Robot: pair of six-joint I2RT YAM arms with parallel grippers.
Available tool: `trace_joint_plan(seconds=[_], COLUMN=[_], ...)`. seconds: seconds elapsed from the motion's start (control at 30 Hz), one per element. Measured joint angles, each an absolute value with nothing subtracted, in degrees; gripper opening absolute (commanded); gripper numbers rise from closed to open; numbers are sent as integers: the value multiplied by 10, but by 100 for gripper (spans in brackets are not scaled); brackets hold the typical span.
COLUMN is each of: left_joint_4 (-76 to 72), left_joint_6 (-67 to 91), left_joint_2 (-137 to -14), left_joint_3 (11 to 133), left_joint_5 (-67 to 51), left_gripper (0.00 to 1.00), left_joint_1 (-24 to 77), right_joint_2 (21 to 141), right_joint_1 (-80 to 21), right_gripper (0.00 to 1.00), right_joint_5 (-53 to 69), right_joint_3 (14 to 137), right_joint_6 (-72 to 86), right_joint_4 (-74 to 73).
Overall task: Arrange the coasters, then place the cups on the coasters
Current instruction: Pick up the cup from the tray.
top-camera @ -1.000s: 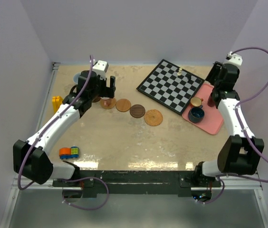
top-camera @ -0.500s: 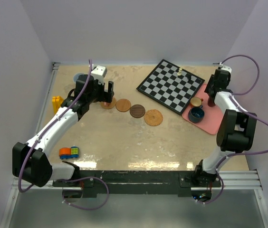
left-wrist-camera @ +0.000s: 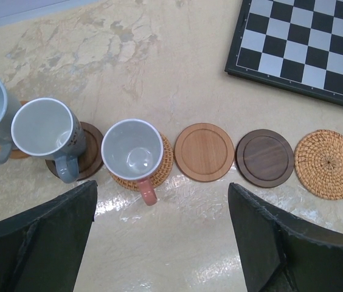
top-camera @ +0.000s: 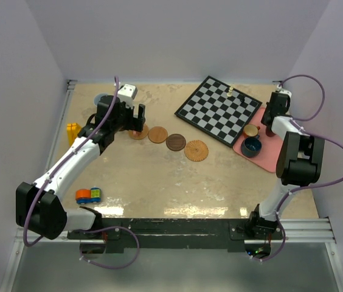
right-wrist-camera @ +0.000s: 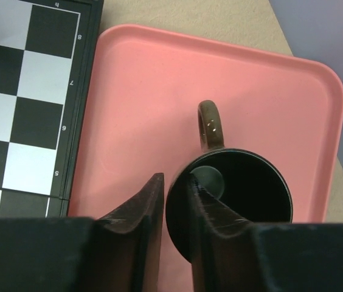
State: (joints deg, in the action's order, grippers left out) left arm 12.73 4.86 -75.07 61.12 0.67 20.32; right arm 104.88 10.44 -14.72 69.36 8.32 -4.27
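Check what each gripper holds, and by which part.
Right gripper pinches the black cup's rim wall, one finger inside, one outside. Left gripper is open and empty.

My left arm (top-camera: 68, 164) reaches from the near left toward the far side. My left gripper (left-wrist-camera: 161, 184) is tilted well away from straight down, jaws wide apart. My right arm (top-camera: 296, 158) is folded high at the elbow, and my right gripper (right-wrist-camera: 174, 179) pinches the black cup (right-wrist-camera: 250, 194) by its rim.
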Motion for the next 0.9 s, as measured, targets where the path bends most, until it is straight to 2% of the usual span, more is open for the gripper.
trace_joint_plan(seconds=[0.07, 0.13, 0.43, 0.63, 0.77, 0.9], left_joint_4=[127, 127, 127, 118, 92, 50], left_joint_6=[48, 48, 46, 48, 50, 51], left_joint_2=[-751, -751, -749, -735, -714, -688], left_joint_3=[611, 611, 610, 604, 587, 574], left_joint_5=[8, 9, 17, -32, -111, -233], left_gripper=[93, 93, 93, 93, 94, 92], left_joint_1=[203, 203, 203, 189, 155, 117], right_joint_2=[1052, 1054, 1052, 978, 923, 894], right_joint_1=[104, 104, 100, 43, -39, -122], right_gripper=[5, 0, 0, 0, 0, 0], right_joint_5=[-153, -157, -171, -156, -61, 85], right_joint_3=[694, 695, 757, 820, 848, 852], right_joint_6=[84, 83, 78, 48, 22, -25], right_joint_4=[-42, -40, -93, -95, -75, -72])
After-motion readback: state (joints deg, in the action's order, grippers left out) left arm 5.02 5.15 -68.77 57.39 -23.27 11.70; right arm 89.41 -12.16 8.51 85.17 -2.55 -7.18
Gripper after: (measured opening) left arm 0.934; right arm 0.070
